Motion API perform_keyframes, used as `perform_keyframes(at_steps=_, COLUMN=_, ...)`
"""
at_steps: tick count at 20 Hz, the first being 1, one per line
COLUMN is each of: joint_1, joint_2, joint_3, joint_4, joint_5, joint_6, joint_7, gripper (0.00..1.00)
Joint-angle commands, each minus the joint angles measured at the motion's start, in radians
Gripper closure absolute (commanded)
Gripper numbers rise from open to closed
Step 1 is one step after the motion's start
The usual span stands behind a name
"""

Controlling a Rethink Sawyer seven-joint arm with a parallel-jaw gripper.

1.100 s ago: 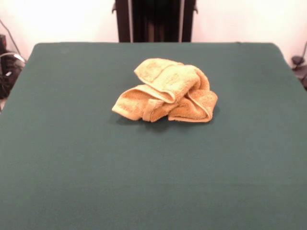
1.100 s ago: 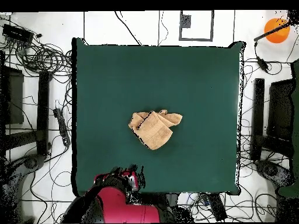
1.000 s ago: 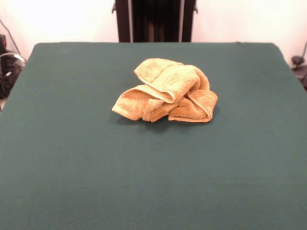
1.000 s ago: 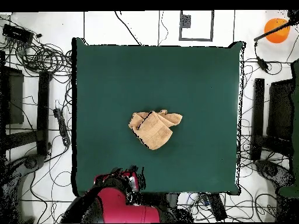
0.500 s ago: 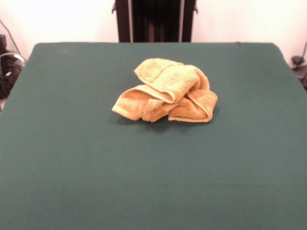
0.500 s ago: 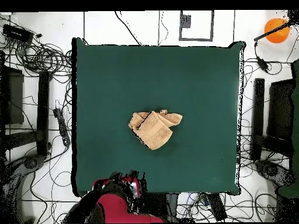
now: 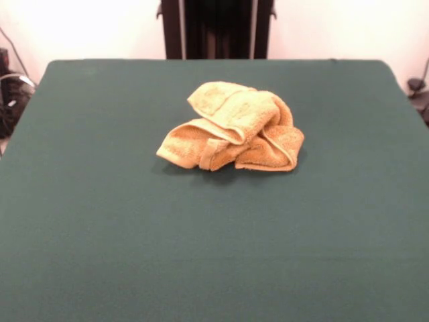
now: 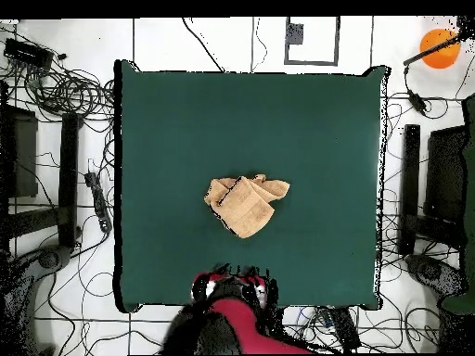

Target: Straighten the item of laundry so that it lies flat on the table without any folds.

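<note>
The table's [image 7: 100,255] near part is seen bare green. The towel [image 7: 231,127] is found crumpled and folded near the table's middle, toward the far side. In the overhead view the gripper [image 8: 230,283] is seen at the table's edge, well apart from the towel [image 8: 245,205]; its opening cannot be told.

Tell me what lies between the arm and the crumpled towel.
Nothing: in the overhead view only bare green table separates the arm from the towel.
</note>
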Motion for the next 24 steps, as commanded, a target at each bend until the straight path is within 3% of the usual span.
perform_keyframes(at_steps=1, joint_1=-0.168, joint_2=0.145, joint_3=0.181, joint_4=0.097, joint_5=-0.003, joint_6=-0.100, joint_7=-0.207, gripper=0.00)
perform_keyframes(at_steps=3, joint_1=-0.196, joint_2=0.159, joint_3=0.194, joint_4=0.029, joint_5=-0.049, joint_6=-0.042, joint_7=-0.204, gripper=0.00)
perform_keyframes(at_steps=7, joint_1=-0.257, joint_2=0.246, joint_3=0.266, joint_4=-0.089, joint_5=-0.089, joint_6=-0.042, joint_7=-0.176, gripper=0.00)
perform_keyframes(at_steps=13, joint_1=-0.229, joint_2=0.432, joint_3=0.255, joint_4=-0.162, joint_5=-0.209, joint_6=-0.194, joint_7=-0.019, gripper=0.00)
perform_keyframes(at_steps=17, joint_1=-0.206, joint_2=0.485, joint_3=0.227, joint_4=-0.123, joint_5=-0.231, joint_6=-0.248, joint_7=0.063, gripper=0.00)
perform_keyframes(at_steps=24, joint_1=-0.251, joint_2=0.414, joint_3=0.221, joint_4=0.047, joint_5=-0.269, joint_6=-0.282, joint_7=0.053, gripper=0.00)
